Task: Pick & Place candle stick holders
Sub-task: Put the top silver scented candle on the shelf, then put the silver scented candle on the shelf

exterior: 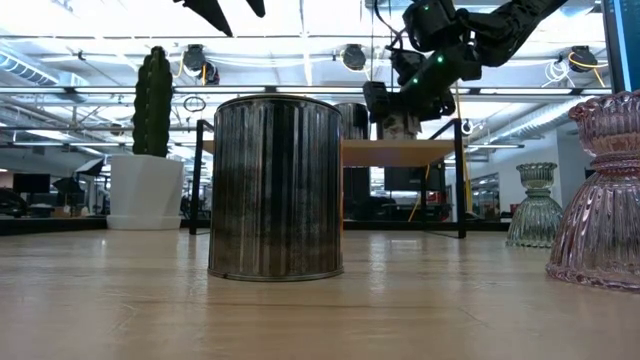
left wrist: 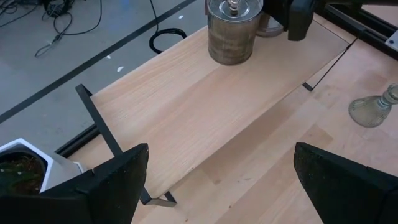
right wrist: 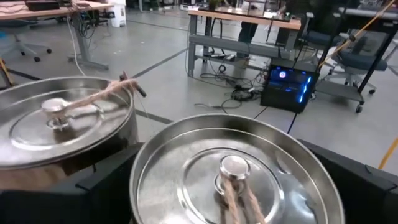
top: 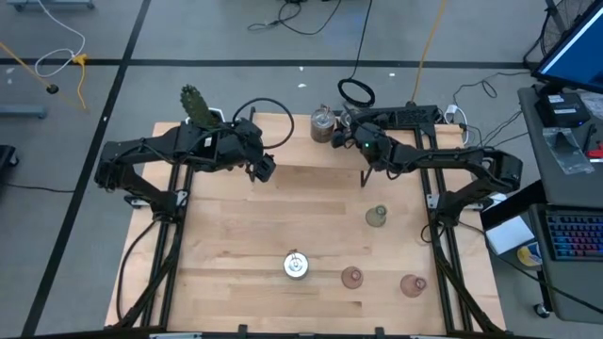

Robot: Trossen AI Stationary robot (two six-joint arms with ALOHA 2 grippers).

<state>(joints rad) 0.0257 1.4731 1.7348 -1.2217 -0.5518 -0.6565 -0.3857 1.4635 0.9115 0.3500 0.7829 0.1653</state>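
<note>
Right now you are working the right end effector at the far edge of the table, where two silvery round holders are standing side by side. Its wrist camera is looking across their lids at a slant, with the nearer holder sitting directly in front and the second one just beside it. The jaws are spread wide and are gripping nothing, so this reads either as a drop just made or a lineup for a grab; the frames do not settle which.

Meanwhile you are parking the left end effector over bare wood toward the far left, fingers wide apart and empty, near the potted cactus. That keeps it clear of the right arm's reach.

Four holders are waiting out on the open table: a third silvery one near the front centre, two pink glass ones and to its right, and a pale green one farther back. They are all standing upright and well apart, which should be giving you room to approach each without knocking a neighbour. The bell-shaped glass ones look narrow up top, so grip them there.
</note>
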